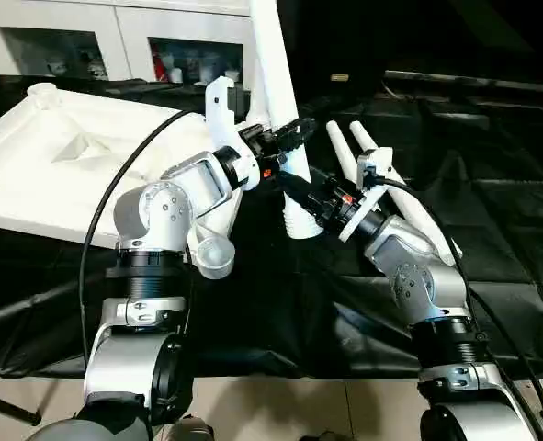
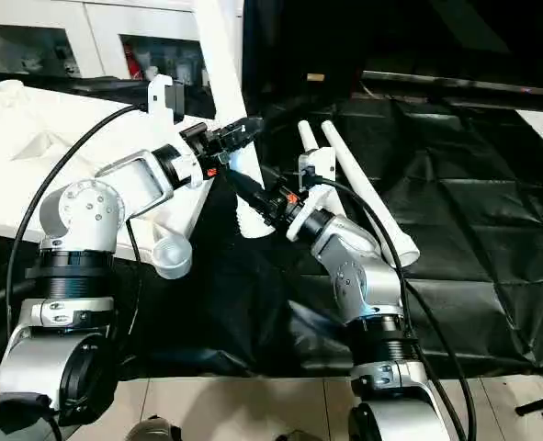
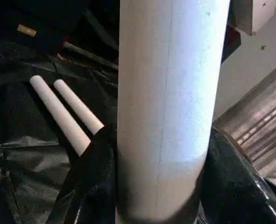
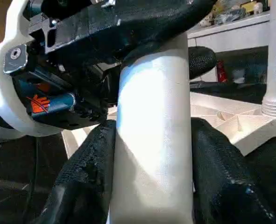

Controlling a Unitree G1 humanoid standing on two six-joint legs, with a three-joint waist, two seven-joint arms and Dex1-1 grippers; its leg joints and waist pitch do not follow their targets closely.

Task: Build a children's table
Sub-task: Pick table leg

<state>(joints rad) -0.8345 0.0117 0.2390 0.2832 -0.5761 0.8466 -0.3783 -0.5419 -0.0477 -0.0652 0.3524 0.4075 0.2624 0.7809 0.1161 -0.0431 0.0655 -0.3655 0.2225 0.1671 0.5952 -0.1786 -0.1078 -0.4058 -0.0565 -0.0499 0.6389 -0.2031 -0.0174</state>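
The white top (image 1: 32, 165) of the children's table lies ribbed side up at the left of the black-draped table. One white leg (image 1: 276, 83) stands nearly upright just right of the top, its ribbed lower end (image 1: 303, 220) down near the cloth. My left gripper (image 1: 292, 135) is shut on this leg (image 3: 166, 116) from the left. My right gripper (image 1: 291, 184) is shut on the same leg (image 4: 154, 140) a little lower, from the right. Two more legs (image 1: 349, 152) lie side by side on the cloth behind my right arm. Another leg (image 4: 275, 51) stands in a socket of the top.
An empty round corner socket (image 1: 214, 257) of the top sits by my left forearm. White cabinets (image 1: 69, 41) with glass doors stand behind the table. The black cloth (image 1: 492, 211) lies wrinkled to the right. Black cables (image 1: 115, 193) loop off both arms.
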